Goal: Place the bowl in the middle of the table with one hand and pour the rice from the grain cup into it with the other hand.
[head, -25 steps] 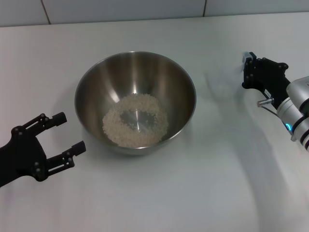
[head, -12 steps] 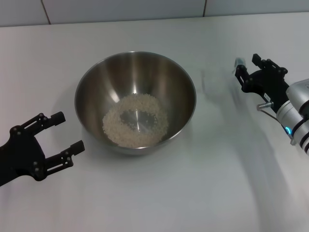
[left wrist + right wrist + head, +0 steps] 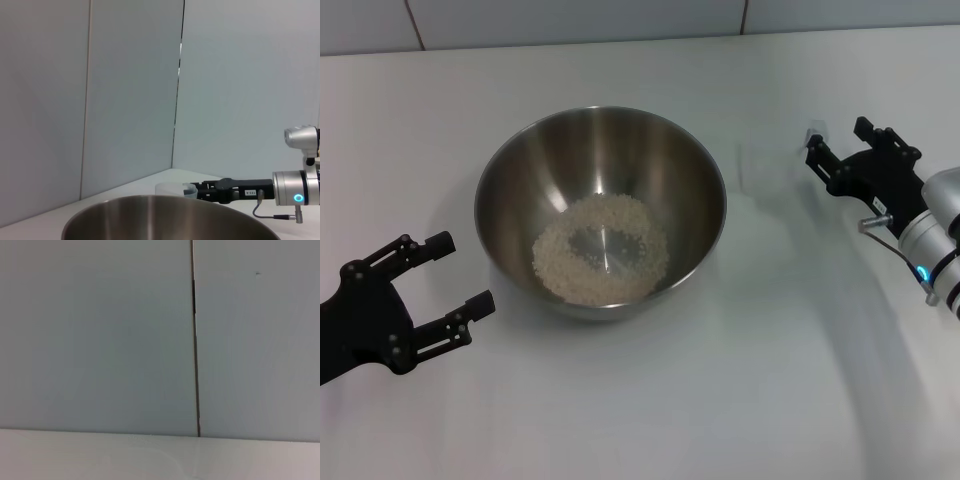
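Observation:
The steel bowl [image 3: 525, 185] stands in the middle of the white table [image 3: 720, 400], and its rim [image 3: 165, 217] fills the bottom of the left wrist view. A ring-shaped heap of rice [image 3: 555, 265] lies on its bottom. To the right of the bowl, the clear grain cup [image 3: 767, 167] stands upright on the table and looks empty. My right gripper [image 3: 840, 142] is open just right of the cup, fingertips level with it. From the left wrist view the cup [image 3: 174, 189] sits right at those fingertips. My left gripper [image 3: 462, 272] is open, low and left of the bowl.
A tiled wall with a dark seam [image 3: 195, 340] rises behind the table's far edge. Bare tabletop lies in front of the bowl and between the bowl and each gripper.
My right gripper has opened, its fingers now spread, and it has drawn slightly right of the cup. The left gripper and bowl have stayed put.

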`<state>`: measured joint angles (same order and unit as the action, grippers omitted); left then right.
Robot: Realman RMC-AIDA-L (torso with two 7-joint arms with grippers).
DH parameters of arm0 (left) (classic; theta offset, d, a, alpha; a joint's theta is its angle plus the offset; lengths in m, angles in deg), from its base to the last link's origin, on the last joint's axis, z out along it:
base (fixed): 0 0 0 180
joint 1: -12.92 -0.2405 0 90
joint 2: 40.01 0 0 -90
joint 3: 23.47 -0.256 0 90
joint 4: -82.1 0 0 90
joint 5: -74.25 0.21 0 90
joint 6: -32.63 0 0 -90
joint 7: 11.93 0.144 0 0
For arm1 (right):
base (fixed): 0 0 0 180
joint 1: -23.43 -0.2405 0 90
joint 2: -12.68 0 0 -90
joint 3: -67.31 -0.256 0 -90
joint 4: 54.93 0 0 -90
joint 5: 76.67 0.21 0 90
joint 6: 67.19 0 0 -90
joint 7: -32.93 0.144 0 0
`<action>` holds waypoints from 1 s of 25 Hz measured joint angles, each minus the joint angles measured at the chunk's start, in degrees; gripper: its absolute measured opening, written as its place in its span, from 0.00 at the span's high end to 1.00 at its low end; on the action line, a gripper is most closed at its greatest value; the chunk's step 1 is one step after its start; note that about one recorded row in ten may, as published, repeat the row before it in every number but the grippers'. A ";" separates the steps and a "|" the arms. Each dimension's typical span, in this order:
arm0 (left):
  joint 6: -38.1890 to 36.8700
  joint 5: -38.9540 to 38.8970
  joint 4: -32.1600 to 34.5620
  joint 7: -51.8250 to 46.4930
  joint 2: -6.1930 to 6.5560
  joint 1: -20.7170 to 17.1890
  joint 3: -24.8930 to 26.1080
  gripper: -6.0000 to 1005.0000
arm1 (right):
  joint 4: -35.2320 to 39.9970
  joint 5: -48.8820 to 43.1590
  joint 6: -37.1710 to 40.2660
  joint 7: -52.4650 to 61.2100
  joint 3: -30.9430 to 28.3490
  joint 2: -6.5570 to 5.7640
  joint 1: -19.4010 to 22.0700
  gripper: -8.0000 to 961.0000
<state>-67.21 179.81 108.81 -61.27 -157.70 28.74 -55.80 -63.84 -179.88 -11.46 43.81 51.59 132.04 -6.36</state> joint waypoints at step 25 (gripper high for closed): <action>0.30 0.01 0.00 -0.41 0.34 0.18 0.00 0.19 | -0.96 -0.19 18.85 0.06 5.72 -0.13 9.03 0.30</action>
<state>-66.91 179.82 108.81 -61.68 -157.36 28.92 -55.80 -64.79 -180.07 7.39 43.87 57.31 131.91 2.66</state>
